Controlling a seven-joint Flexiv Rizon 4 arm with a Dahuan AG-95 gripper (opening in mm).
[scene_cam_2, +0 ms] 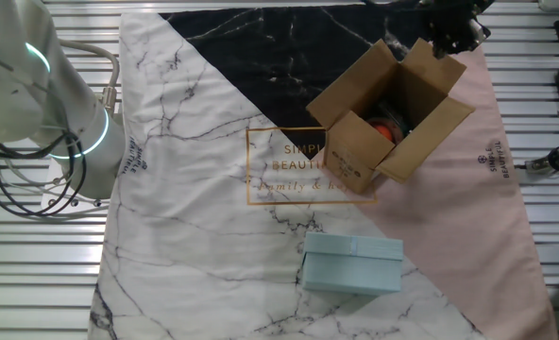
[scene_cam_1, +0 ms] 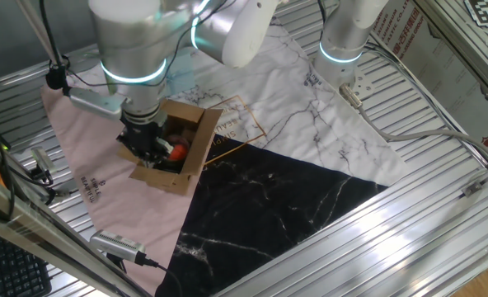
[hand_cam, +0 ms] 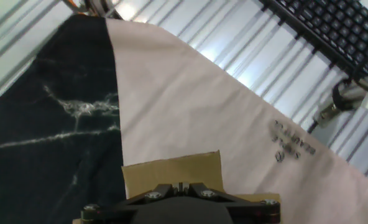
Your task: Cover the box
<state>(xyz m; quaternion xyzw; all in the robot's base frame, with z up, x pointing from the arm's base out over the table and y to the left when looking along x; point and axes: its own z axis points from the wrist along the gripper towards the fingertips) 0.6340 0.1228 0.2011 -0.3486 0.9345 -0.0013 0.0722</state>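
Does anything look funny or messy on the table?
The box sits crooked on the cloth, its flaps sticking out open, with something orange showing inside. The gripper is at one flap. Nothing looks spilled or broken.

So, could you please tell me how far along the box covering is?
Early stage: nothing looks closed yet. The box is open, flaps standing out, an orange item visible inside. The end effector is at one flap's edge; all flaps remain to be folded down.
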